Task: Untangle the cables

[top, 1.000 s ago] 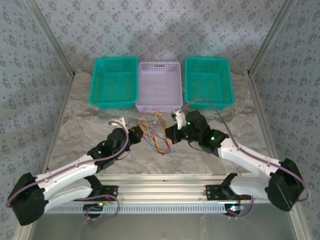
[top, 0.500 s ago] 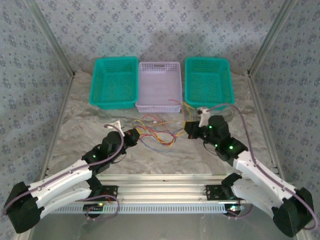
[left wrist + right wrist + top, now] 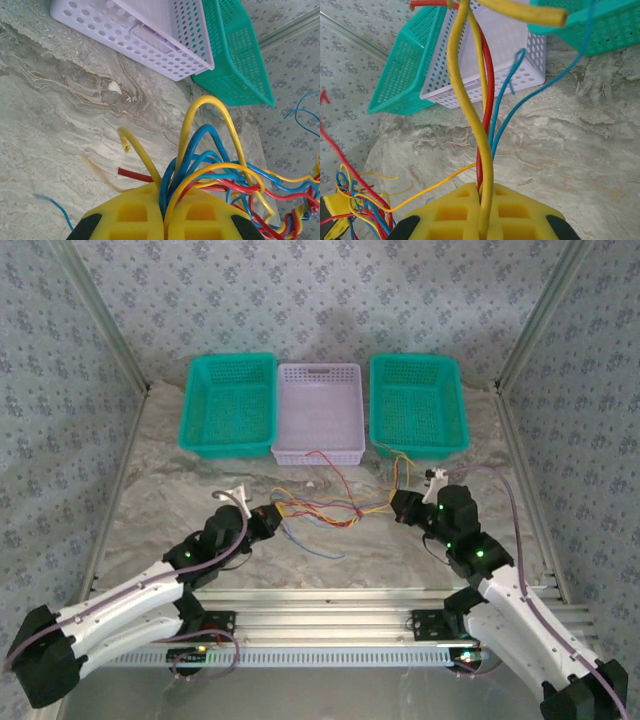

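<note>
A bundle of thin red, yellow, blue and orange cables [image 3: 325,508] is stretched across the middle of the table between my two grippers. My left gripper [image 3: 268,517] is shut on the cables' left end; in the left wrist view yellow, blue and red cables [image 3: 200,155] fan out from between its yellow fingers [image 3: 125,215]. My right gripper [image 3: 400,503] is shut on the right end; in the right wrist view yellow, red and blue cables [image 3: 482,125] rise from its closed yellow fingers [image 3: 520,215]. A loose blue cable [image 3: 310,545] trails on the table below the bundle.
Three baskets stand at the back: a teal one [image 3: 228,405] on the left, a lilac one [image 3: 320,412] in the middle, a teal one [image 3: 416,405] on the right. Metal frame posts [image 3: 120,350] flank the marbled table [image 3: 180,490].
The right gripper has moved away to the right, while the left one has stayed nearly in place. The hanging tangle of cables has been pulled out into a flatter, stretched bundle.
</note>
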Controlling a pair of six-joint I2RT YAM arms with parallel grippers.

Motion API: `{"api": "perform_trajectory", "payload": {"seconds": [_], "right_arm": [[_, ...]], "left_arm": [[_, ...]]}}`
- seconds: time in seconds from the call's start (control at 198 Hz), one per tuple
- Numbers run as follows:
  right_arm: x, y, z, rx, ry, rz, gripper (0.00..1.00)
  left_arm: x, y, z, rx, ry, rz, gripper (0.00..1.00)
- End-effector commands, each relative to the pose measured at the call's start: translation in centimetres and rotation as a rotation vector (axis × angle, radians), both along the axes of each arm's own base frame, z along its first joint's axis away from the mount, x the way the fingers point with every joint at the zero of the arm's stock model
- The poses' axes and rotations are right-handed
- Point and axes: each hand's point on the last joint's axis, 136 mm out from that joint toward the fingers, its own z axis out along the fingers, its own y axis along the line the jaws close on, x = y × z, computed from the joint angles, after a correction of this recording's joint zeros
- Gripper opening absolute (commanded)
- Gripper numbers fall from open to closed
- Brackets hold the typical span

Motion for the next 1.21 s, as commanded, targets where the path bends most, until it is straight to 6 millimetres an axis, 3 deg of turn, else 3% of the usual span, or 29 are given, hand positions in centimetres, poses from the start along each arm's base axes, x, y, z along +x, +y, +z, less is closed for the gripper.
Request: {"api": "perform_trajectory", "payload": {"seconds": [0.0,0.338,0.484,0.716,0.797,1.115,1.175,1.205], "right_arm": [[1.2,-3.7,-0.3,-0.072,-0.021,-0.174,0.04],[0.3,-0.8,2.4,-0.074,-0.121,0.030,0.47],[-0.2,1.8,3.5,-0.013,-0.142,0.166,0.56],[-1.8,8.7,0.9,-0.087,-0.113,0.419,0.62],[-1.9,10.3,-0.3,-0.137,-0.115,0.439,0.63],[0.6,12.1,-3.5,-0.202,-0.061,0.414,0.62],[0.9,12.5,-3.8,-0.197,-0.049,0.421,0.57],[0.9,12.9,-3.8,-0.191,-0.049,0.431,0.45]], "left_arm": [[0.7,5.1,-4.7,0.234,0.068,0.182,0.00],[2.0,2.7,-5.0,0.288,0.114,0.118,0.00],[2.8,0.7,-4.0,0.292,0.100,0.058,0.00],[3.1,-2.6,-0.9,0.301,-0.005,-0.053,0.00],[2.7,-3.6,-0.3,0.292,-0.033,-0.089,0.00],[1.4,-3.9,0.6,0.259,-0.076,-0.124,0.00],[1.3,-3.7,0.7,0.255,-0.081,-0.117,0.00],[1.3,-3.6,0.8,0.254,-0.084,-0.116,0.00]]}}
